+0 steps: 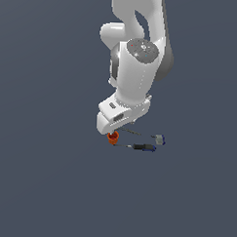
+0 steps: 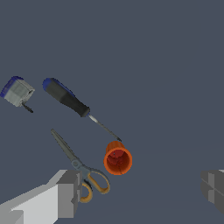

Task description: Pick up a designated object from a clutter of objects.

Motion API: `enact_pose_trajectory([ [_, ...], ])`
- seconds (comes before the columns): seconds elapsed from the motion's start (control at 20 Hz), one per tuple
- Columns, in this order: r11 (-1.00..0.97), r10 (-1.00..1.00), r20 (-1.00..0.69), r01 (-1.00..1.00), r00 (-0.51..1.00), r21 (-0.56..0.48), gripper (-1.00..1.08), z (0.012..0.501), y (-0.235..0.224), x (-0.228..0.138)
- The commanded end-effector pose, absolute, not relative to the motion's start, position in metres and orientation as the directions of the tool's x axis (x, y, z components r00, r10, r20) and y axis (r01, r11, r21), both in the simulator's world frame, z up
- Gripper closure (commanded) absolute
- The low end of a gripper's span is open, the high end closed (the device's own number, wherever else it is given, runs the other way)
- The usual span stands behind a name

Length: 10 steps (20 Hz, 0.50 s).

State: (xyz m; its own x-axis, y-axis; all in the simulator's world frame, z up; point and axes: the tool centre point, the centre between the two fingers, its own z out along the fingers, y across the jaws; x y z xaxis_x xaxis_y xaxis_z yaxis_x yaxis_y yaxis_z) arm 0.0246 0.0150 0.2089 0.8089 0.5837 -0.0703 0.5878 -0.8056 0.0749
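Claw (image 2: 140,192) gapes wide, empty, over cup; no legible writing.

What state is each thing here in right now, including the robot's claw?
Gripper: open, holding nothing, hovering over the items.
Screwdriver: lying flat, untouched, tip pointing toward the cup.
Cup: standing upright, opening facing the wrist camera, nothing seen inside.
Scissors: lying flat, blades closed, handles partly hidden by a finger.
Block: resting apart from the other items, untouched.
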Motion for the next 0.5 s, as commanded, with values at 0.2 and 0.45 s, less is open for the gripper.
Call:
enact_pose_trajectory([
  [0.2,-0.646,0.757,-0.081,0.762,0.648,0.055,-0.92,0.166,0.029,0.026],
  [0.45,-0.498,0.863,-0.075,0.866,0.499,0.034,-0.92,0.134,0.043,0.025],
])
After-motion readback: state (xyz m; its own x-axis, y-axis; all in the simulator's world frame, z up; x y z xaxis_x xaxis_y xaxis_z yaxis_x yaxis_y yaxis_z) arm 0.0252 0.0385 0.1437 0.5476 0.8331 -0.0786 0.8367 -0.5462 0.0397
